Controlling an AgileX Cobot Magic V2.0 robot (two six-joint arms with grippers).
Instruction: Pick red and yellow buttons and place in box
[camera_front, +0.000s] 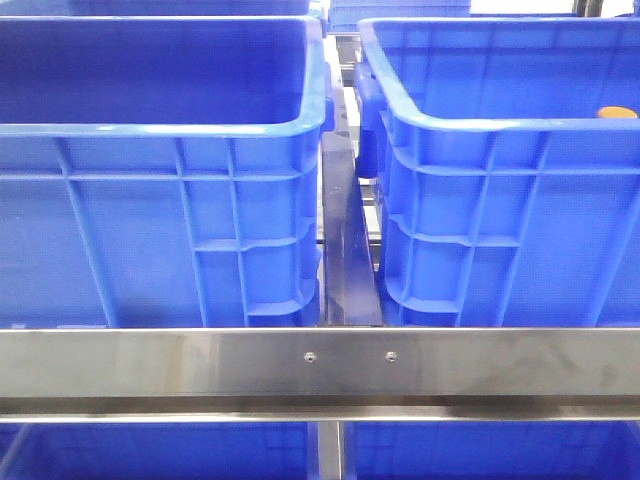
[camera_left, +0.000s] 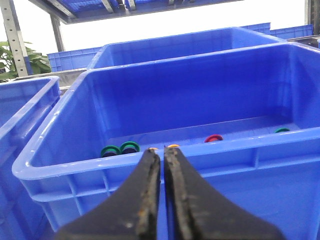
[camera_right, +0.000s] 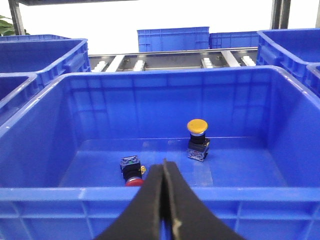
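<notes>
The left gripper (camera_left: 161, 152) is hanging with its black fingers pressed together on nothing, just outside the near wall of a big blue plastic crate (camera_left: 150, 165). Its wrist view is showing that crate's floor: a red round button cap (camera_left: 214, 138) toward the far side, green caps (camera_left: 130, 147) at left and another green one (camera_left: 282, 130) at far right, and an orange-yellow sliver (camera_left: 173, 146) peeking over the rim just beyond the fingertips.

The right gripper (camera_right: 163, 165) is likewise closed and empty, hovering before the near rim of a second blue crate (camera_right: 75, 192). Only its wrist view is revealing what lies inside: a yellow mushroom-headed push button (camera_right: 197, 126) standing upright on its dark switch body, and a red-capped button (camera_right: 132, 175) lying on its side, near the fingertips, well apart from the yellow one.

The front view is showing neither gripper, only two crates side by side behind a steel rail (camera_front: 320, 362), with an orange-yellow rounded piece (camera_front: 616, 113) barely showing above the right crate's rim (camera_front: 500, 125).
</notes>
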